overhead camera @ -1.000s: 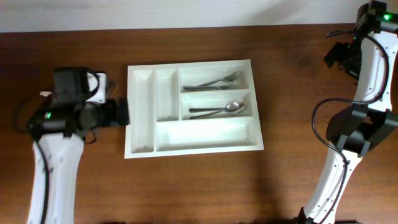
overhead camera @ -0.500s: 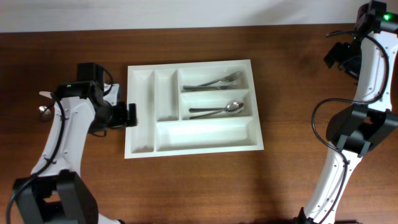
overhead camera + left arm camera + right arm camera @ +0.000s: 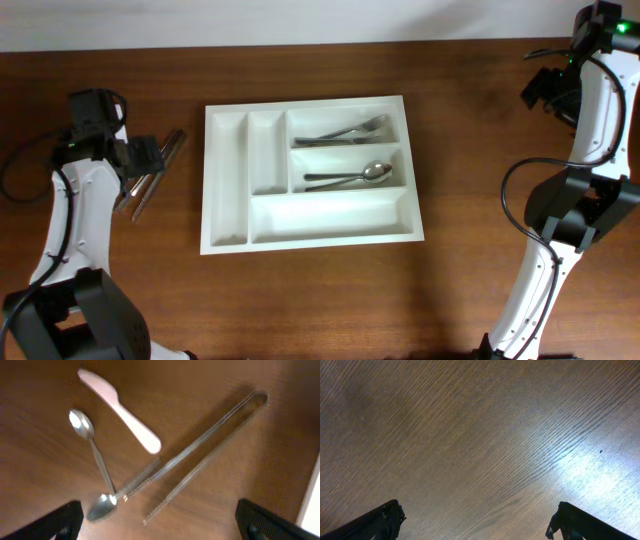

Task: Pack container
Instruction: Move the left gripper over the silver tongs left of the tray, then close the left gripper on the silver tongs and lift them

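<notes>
The container, a white five-compartment cutlery tray [image 3: 228, 246], lies mid-table. It holds a fork [image 3: 345, 131] in the upper right slot and a spoon [image 3: 350, 177] in the slot below. Its edge shows in the left wrist view [image 3: 314, 502]. My left gripper [image 3: 147, 158] is open and empty, hovering left of the tray above clear tongs [image 3: 150, 185]. The left wrist view shows the open jaws [image 3: 160, 532] over the tongs [image 3: 210, 445], a white knife [image 3: 122, 412] and two spoons [image 3: 92, 442] [image 3: 102, 506] on the wood. My right gripper [image 3: 542, 90] [image 3: 480, 527] is open and empty at the far right.
The loose cutlery lies in a crossing pile left of the tray, one spoon's handle touching the tongs. The right arm's cable [image 3: 515, 195] loops beside its elbow. The right wrist view shows only bare wood table [image 3: 470, 435].
My left arm has swung back from the tray's left edge toward the far left, uncovering the tongs. The right arm and the tray's contents have not moved.
</notes>
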### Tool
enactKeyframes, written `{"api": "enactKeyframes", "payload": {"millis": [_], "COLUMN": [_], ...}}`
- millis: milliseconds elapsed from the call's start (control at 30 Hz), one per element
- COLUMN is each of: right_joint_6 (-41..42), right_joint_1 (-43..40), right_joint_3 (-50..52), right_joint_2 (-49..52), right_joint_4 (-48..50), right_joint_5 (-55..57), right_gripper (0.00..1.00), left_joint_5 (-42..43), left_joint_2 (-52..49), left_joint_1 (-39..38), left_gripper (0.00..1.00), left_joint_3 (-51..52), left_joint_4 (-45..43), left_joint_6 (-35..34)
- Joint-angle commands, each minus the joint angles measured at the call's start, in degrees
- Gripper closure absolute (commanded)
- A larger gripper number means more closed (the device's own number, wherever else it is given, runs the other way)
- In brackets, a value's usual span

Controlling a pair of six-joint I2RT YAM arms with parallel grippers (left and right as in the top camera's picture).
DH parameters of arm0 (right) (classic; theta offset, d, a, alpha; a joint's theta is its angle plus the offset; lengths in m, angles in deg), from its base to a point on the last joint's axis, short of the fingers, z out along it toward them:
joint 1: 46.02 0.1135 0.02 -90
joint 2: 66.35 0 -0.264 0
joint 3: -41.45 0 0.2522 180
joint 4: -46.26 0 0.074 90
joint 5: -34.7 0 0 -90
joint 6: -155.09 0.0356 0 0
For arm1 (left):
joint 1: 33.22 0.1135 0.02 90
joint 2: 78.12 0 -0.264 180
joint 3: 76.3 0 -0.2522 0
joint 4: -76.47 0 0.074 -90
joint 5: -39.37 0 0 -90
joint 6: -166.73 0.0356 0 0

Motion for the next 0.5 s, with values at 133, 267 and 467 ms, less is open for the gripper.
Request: {"api": "enactKeyframes", "payload": {"millis": [133,267,467], "right_joint_6": [-0.1,-0.1,-0.1], "right_joint_1": [-0.1,-0.1,-0.1], "right_joint_3": [-1.2,-1.2,-1.2], "right_joint_2": [-2.1,-2.1,-2.1], "right_joint_4": [0.0,0.0,0.0], "right_joint_5": [0.1,0.1,0.1], "right_gripper": [0.01,0.01,0.01], "left_joint_5": [-2.9,-2.6,-1.6], "left_joint_2": [-2.1,-7.1,-14.8], "left_joint_1": [-0.1,-0.1,-0.3], "left_gripper": [0.01,0.01,0.01], "left_joint_3": [-0.7,-0.7,-0.7], "left_joint_4": [-11.1,-17.1,-13.4], "left_joint_6": [4.6,7.7,7.6]}}
